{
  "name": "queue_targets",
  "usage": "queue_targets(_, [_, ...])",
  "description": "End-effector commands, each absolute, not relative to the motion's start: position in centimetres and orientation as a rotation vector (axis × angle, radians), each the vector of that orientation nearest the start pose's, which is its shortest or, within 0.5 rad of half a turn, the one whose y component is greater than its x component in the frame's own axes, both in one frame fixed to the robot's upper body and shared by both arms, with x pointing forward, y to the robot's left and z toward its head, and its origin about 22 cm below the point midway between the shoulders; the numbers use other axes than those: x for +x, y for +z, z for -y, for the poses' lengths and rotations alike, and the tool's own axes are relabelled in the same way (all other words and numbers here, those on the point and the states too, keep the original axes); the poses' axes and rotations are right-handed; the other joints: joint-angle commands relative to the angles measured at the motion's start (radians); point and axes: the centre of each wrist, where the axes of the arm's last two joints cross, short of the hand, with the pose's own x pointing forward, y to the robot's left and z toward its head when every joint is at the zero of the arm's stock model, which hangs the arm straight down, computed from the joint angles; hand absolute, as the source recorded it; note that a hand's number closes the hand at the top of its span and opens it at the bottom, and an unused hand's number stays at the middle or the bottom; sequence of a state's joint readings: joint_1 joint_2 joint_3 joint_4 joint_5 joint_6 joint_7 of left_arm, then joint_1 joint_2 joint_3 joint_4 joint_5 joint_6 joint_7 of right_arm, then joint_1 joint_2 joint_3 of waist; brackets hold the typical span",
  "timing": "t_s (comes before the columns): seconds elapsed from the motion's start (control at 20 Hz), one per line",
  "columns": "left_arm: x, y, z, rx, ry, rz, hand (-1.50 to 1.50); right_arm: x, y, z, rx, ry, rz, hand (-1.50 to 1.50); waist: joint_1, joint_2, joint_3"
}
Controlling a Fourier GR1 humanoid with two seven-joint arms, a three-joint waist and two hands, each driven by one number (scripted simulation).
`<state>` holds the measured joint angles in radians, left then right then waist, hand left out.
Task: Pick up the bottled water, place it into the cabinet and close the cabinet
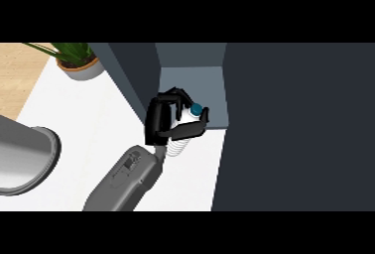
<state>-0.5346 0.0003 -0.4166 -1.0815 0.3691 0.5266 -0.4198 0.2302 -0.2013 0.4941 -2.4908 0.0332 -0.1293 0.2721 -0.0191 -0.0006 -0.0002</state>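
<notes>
Bottled water, a clear ribbed plastic bottle (181, 144) with a blue cap, is held in the black hand (164, 121), whose fingers and thumb curl round it. I cannot tell if this is the left or right hand. It is at the open front of the dark grey cabinet (293, 129), just above the white counter (95, 124). A green potted plant (73, 59) sits far back.

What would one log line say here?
hand: curled round water bottle | place: cabinet opening | door: open | other hand: unseen
</notes>
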Motion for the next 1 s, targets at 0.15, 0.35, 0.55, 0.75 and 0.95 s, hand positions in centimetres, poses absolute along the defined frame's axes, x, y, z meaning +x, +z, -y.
queue_targets(0.15, [34.8, 2.1, -6.9, -0.017, 0.065, 1.805, 1.50, 8.6, 18.7, 19.0, 0.271, 0.214, 1.963, -1.50, -0.008, 0.001, 0.000])
queue_targets(0.35, [36.5, 3.0, -6.8, -0.011, 0.110, 1.764, 1.50, 9.8, 17.2, 20.0, 0.272, 0.226, 1.962, -1.50, -0.006, 0.002, 0.001])
queue_targets(0.55, [37.3, 1.2, -7.4, 0.076, 0.131, 1.749, 1.50, 9.4, 17.9, 19.9, 0.278, 0.209, 1.952, -1.50, -0.015, 0.005, 0.000])
queue_targets(0.75, [38.3, 1.0, -7.9, 0.149, 0.090, 1.743, 1.50, 10.1, 16.5, 20.8, 0.273, 0.221, 1.968, -1.50, -0.009, 0.004, 0.001])
queue_targets(0.95, [39.0, 0.4, -8.6, 0.219, 0.124, 1.739, 1.50, 9.2, 16.8, 20.7, 0.285, 0.232, 1.955, -1.50, -0.025, 0.008, 0.000])
